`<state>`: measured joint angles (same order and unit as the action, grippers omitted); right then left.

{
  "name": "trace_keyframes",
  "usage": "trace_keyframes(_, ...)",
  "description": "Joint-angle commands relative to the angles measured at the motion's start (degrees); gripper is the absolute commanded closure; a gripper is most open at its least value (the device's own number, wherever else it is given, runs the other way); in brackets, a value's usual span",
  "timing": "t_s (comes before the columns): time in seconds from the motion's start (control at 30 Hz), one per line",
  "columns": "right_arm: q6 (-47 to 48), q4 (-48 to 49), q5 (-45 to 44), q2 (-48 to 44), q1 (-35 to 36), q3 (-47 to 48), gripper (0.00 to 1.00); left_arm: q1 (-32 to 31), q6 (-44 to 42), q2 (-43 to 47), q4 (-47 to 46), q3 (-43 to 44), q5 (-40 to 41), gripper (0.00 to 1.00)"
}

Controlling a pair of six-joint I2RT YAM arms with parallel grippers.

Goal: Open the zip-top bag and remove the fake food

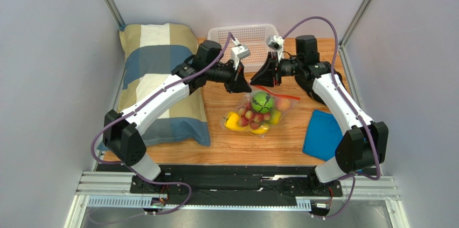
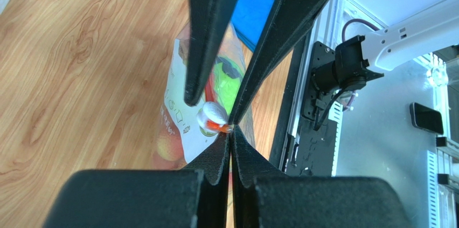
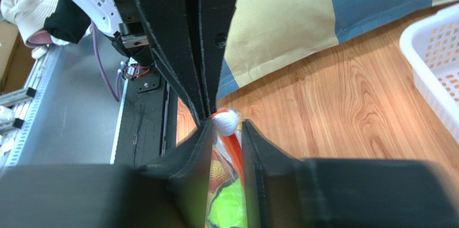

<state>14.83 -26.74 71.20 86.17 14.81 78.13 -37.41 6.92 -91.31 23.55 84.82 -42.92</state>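
Where the arms converge: over the far edge of the zip-top bag (image 1: 242, 106), at the middle of the wooden table (image 1: 215, 150).
Pillow (image 1: 156, 71): blue, tan and cream patches. It lies along the table's left side, close beside the bag.
Left gripper (image 2: 231, 133): clenched. Its fingers are pressed flat together on the end of the orange zip strip (image 1: 284, 97), just beside the white slider (image 3: 226, 122).
Zip-top bag: clear pouch lying on the wood between the pillow and the blue cloth. Its zip edge is on the far side, beneath both grippers.
Fake food: all pieces are inside the bag.
- The green ball (image 1: 262, 101) sits nearest the zip.
- The red grapes (image 1: 254, 117) are at the centre.
- The yellow pepper (image 1: 233, 122) is at the near left.
- The peach (image 1: 283, 104) is at the right.
Slider: sits on the strip between the tips of the right gripper's fingers, close against the left gripper's pinch.
Right gripper (image 3: 226, 128): the fingers stand apart and straddle the slider and the top of the bag. Neither wrist view settles whether they press on the slider.
Basket (image 1: 221, 35): white and perforated, at the far edge of the table behind the grippers. It is not touching the bag.
Cloth (image 1: 325, 133): blue, lying flat at the table's right side near the bag, partly under the right arm.
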Motion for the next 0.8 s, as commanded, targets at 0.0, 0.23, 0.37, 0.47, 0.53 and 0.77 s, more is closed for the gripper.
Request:
trace_keyframes(0.0, 0.02, 3.01, 2.98, 0.49, 0.22, 1.15, 0.86, -0.30, -2.08, 1.92, 0.00, 2.55, -0.15, 1.00)
trace_keyframes(0.23, 0.99, 3.19, 1.93, -0.47, 0.13, -0.69, 1.00, -0.30, -1.56, 2.45, -0.87, 1.41, 1.61, 1.00)
trace_keyframes(0.37, -0.15, 3.27, -0.80, -0.22, -0.04, -0.52, 0.55, -0.30, -1.82, 2.10, -0.70, 1.49, -1.20, 1.00)
trace_keyframes(0.47, -1.12, 3.10, 1.57, 1.27, -0.04, 0.70, 0.38, -0.30, -2.43, 1.48, 0.09, 2.19, -3.48, 1.00)
trace_keyframes(0.53, 0.27, 1.87, 3.15, 1.72, 0.22, 1.06, 0.38, -0.30, -2.96, 1.31, 0.70, 2.46, -5.15, 1.00)
trace_keyframes(0.77, 3.70, -1.55, 6.32, 2.51, 1.19, 0.97, 0.58, -0.38, -6.12, -0.10, 4.31, 4.39, -7.36, 1.00)
